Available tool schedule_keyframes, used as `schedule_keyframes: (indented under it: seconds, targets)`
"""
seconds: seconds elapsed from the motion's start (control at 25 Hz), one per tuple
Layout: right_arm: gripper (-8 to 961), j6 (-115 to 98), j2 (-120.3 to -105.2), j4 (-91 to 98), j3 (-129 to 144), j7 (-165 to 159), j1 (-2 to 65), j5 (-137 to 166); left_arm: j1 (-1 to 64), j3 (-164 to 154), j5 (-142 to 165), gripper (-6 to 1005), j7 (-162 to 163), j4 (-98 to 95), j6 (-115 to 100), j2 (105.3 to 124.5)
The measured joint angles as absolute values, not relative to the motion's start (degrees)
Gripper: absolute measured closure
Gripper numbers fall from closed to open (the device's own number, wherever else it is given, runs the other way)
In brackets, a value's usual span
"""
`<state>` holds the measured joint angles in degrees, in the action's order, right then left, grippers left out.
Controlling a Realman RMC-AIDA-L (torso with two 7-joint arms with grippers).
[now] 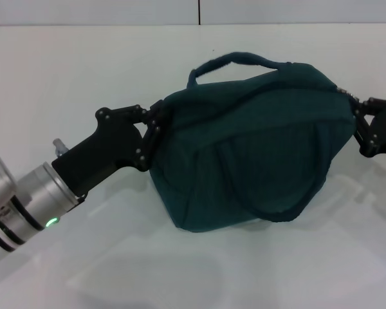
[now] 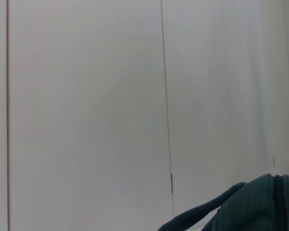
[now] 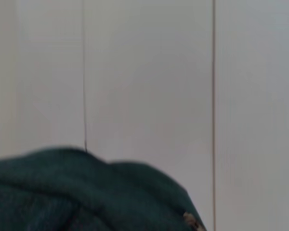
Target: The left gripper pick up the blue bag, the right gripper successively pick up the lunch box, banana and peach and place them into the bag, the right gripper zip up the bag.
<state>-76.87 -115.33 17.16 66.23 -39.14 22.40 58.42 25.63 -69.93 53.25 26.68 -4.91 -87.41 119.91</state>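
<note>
While gripped both ends — blue bag [image 1: 244, 148], closed

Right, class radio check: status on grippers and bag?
Left gripper clamped on bag left end. Right gripper at zipper end. Bag looks closed. Nothing in the way.

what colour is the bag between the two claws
Dark teal-blue all over, plain with no pattern; the bag shows best in the head view.
</note>
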Motion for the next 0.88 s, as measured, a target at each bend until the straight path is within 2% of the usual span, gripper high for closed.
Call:
schedule_keyframes:
  seconds: [0.64,0.88]
  targets:
    - [936,-70.81,-115.25,17.04,66.78,-42.83,21.99,59.94,27.48,-69.69,51.59,938,28.81,-4.92,-85.86,119.88]
    - [882,-70.45,-115.42,17.5,66.36,-44.67,22.51,61.3,27.62,-69.69,50.87,937,28.08,-4.92,-85.77,120.21]
